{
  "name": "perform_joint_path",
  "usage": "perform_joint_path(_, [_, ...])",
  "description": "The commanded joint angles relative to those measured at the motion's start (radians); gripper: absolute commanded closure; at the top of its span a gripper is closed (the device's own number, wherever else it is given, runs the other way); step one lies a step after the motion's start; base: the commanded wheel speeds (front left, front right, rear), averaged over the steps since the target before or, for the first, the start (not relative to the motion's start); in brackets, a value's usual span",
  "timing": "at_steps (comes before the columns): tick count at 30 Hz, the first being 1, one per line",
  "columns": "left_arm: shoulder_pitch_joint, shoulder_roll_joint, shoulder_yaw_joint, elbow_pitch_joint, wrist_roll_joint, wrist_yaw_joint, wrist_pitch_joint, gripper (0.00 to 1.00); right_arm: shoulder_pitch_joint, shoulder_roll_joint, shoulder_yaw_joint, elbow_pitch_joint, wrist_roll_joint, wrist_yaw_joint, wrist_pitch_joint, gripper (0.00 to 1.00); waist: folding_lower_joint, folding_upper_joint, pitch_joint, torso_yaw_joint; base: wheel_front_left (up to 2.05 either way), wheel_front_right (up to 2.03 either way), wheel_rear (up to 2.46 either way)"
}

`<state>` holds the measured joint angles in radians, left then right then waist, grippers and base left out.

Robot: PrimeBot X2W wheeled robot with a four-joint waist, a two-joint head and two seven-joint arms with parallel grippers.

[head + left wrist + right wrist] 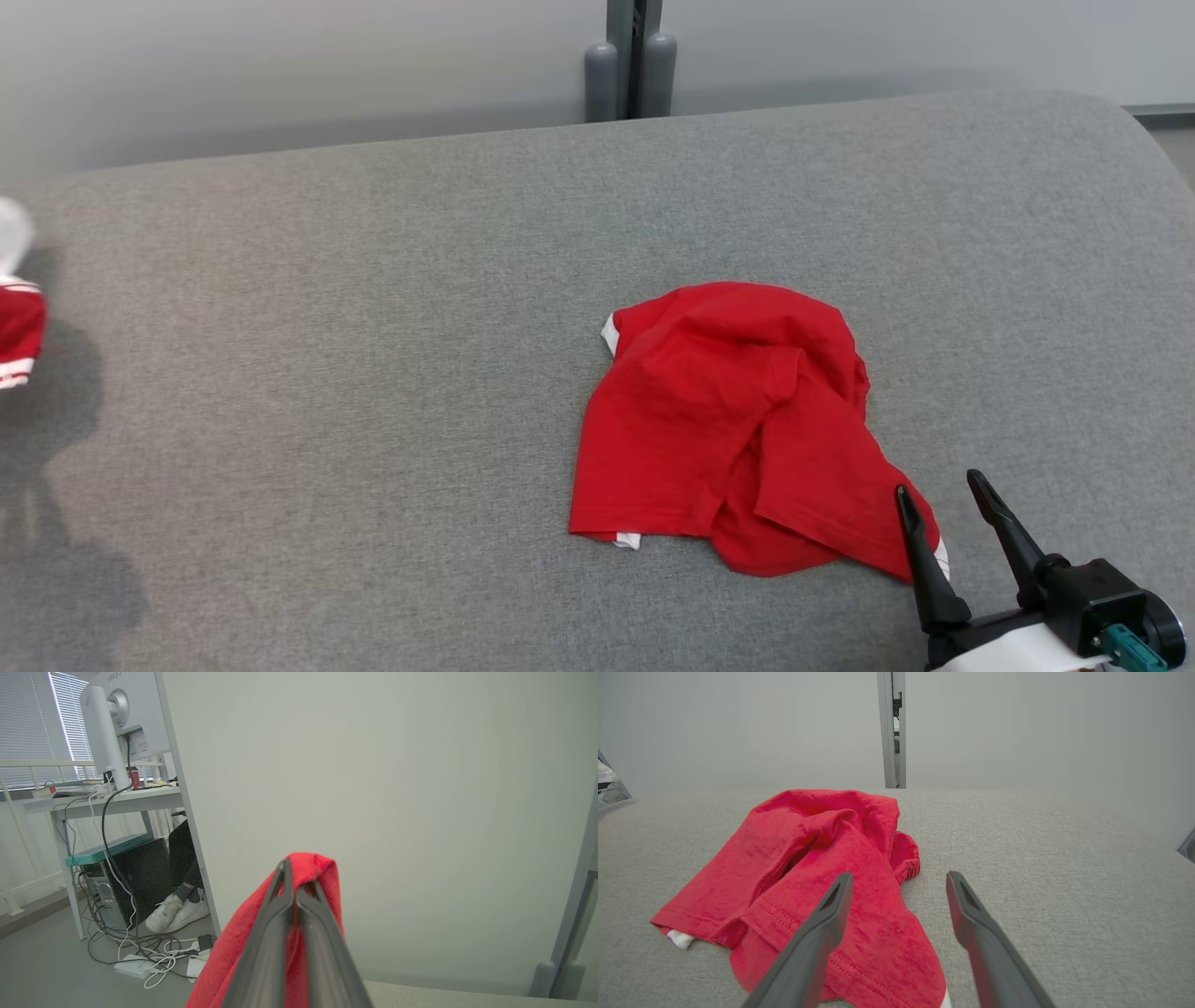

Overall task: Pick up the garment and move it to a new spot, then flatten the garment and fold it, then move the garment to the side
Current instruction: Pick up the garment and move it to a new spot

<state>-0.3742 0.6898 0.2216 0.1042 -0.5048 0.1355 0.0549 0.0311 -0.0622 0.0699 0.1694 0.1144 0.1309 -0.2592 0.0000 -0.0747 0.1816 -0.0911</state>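
Danger is grabbing several layers: crumpled red garment (728,420) lies on grey woven surface (373,327), right gripper (936,483) with fingers apart at its near corner; left gripper (294,891) is clamped on red fabric piece (224,961).

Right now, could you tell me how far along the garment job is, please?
Done: nothing that shows; the garment lies crumpled on the grey surface, neither flat nor folded. In hand: left jaws shut on a separate red cloth, held aloft; right jaws open by the garment's near corner. Left: flattening, folding, moving aside.
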Motion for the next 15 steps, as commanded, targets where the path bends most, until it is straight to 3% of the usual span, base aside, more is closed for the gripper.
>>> perform_joint_path(1, [0.008, 0.006, 0.002, 0.016, -0.001, -0.005, -0.008, 1.00, 0.001, -0.006, -0.001, -0.001, 0.001, 0.000, -0.005, 0.00, 0.0000, -0.0001, 0.005, -0.005, 0.00, 0.00, 0.00])
perform_joint_path(4, [0.009, -0.004, -0.006, 0.126, -0.008, -0.023, -0.039, 1.00, -0.008, -0.009, 0.003, 0.001, 0.002, 0.000, -0.005, 0.00, 0.0000, -0.0001, 0.018, -0.016, 0.00, 0.00, 0.00])
perform_joint_path(10, [0.022, -0.092, -0.070, 0.357, -0.018, -0.072, -0.103, 1.00, -0.019, -0.009, 0.005, 0.003, 0.001, 0.000, -0.005, 0.00, 0.0000, -0.0001, 0.033, -0.032, 0.00, 0.00, 0.00])
perform_joint_path(12, [0.026, -0.134, -0.095, 0.431, -0.008, -0.057, -0.120, 1.00, -0.019, -0.009, 0.010, 0.006, 0.000, 0.000, -0.005, 0.00, 0.0000, -0.0001, 0.033, -0.035, 0.00, 0.00, 0.00])
perform_joint_path(13, [0.029, -0.147, -0.099, 0.461, -0.006, -0.054, -0.134, 0.91, -0.020, -0.010, 0.012, 0.008, -0.001, 0.000, -0.005, 0.00, 0.0000, -0.0001, 0.034, -0.037, 0.00, 0.00, 0.00])
perform_joint_path(14, [0.034, -0.161, -0.103, 0.492, -0.008, -0.055, -0.151, 0.61, -0.022, -0.010, 0.015, 0.010, -0.001, 0.000, -0.005, 0.00, 0.0000, -0.0001, 0.033, -0.040, 0.00, 0.00, 0.00])
perform_joint_path(15, [0.040, -0.177, -0.105, 0.523, -0.012, -0.060, -0.170, 0.05, -0.021, -0.010, 0.018, 0.011, -0.001, 0.000, -0.005, 0.00, 0.0000, -0.0001, 0.032, -0.043, 0.00, 0.00, 0.00])
